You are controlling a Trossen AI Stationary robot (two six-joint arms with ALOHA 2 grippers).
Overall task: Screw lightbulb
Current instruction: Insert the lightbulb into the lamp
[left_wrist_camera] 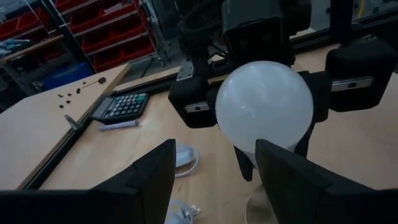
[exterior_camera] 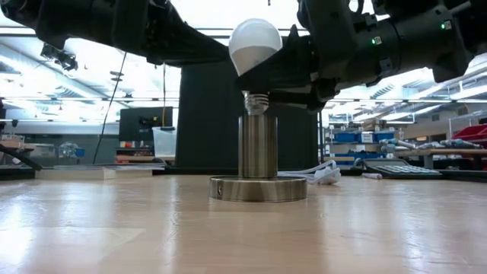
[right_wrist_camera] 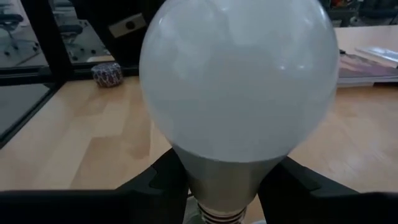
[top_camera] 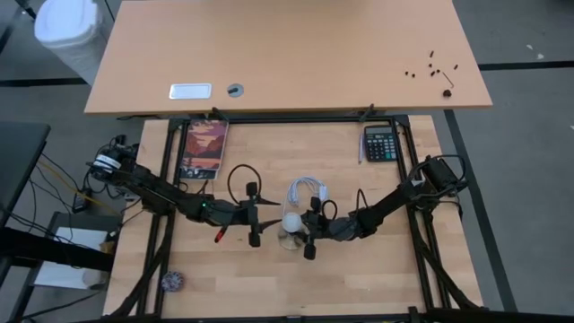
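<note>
The small white pear-shaped lightbulb (exterior_camera: 255,46) is held upright between the jaws of the right gripper (top_camera: 308,235), which are closed on its pale neck just below the globe, as the right wrist view shows. In the low view the threaded screw base is seen entering the top of the brushed silvery metal socket (exterior_camera: 258,156), a cylinder on a round disc foot that stands on the light wooden tabletop (exterior_camera: 114,228); several threads remain exposed above the socket's mouth, so the bulb appears to be only partly seated.

The left gripper (top_camera: 254,222) is stationed just beside the bulb, on the side away from the right gripper, its jaws spread wide with nothing between them; in the left wrist view the bulb (left_wrist_camera: 263,109) is seen just beyond its dark fingertips (left_wrist_camera: 155,174). A white cord (top_camera: 305,189) lies coiled on the tabletop beyond the socket.

The step in hand is judged to be the threading of the bulb into the socket. The next move probably calls for the right wrist to be rotated about the bulb's upright axis while the bulb is kept straight, and the socket foot may need to be steadied by the left jaws so that it does not turn with the bulb.
</note>
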